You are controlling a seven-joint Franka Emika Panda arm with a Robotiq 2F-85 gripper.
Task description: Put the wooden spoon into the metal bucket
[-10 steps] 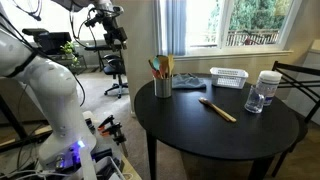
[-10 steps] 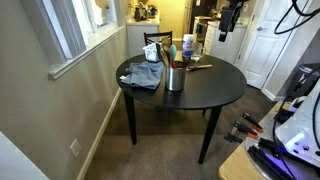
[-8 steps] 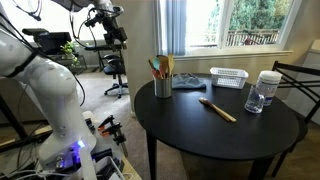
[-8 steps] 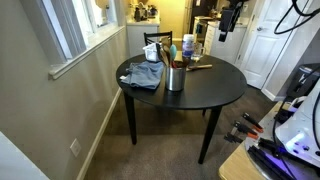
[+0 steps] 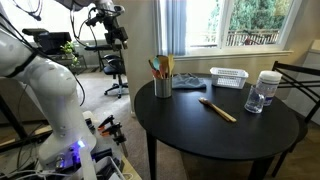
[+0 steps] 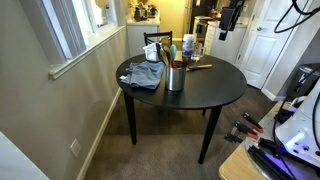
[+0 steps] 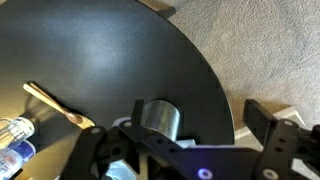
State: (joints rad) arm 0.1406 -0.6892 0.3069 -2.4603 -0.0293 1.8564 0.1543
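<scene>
- High over the round black surface (image 5: 200, 135), your tool (image 7: 185, 152) hangs with its jaws spread wide and nothing between them.
- The wooden spoon (image 5: 217, 109) lies flat on the surface between the metal bucket (image 5: 162, 86) and the clear jar (image 5: 263, 92). It touches neither, and the white basket (image 5: 229, 77) sits behind it.
- The step in hand looks like the approach. Bring the tool down over the middle of the handle and turn the jaws across its length. Close only once the fingertips straddle the wood, low against the surface.
- The bucket already carries utensils (image 5: 158, 66), so you will probably need to tip the spoon upright and aim for the free gap.
- The wrist view looks down on spoon and bucket together, giving you the handle's slant against the jaws. Neither exterior view offers that.
- In both exterior views you get the tool's height above the surface, which the wrist view cannot tell you. An exterior view (image 5: 229, 77) also shows the basket, which the wrist view leaves out.
</scene>
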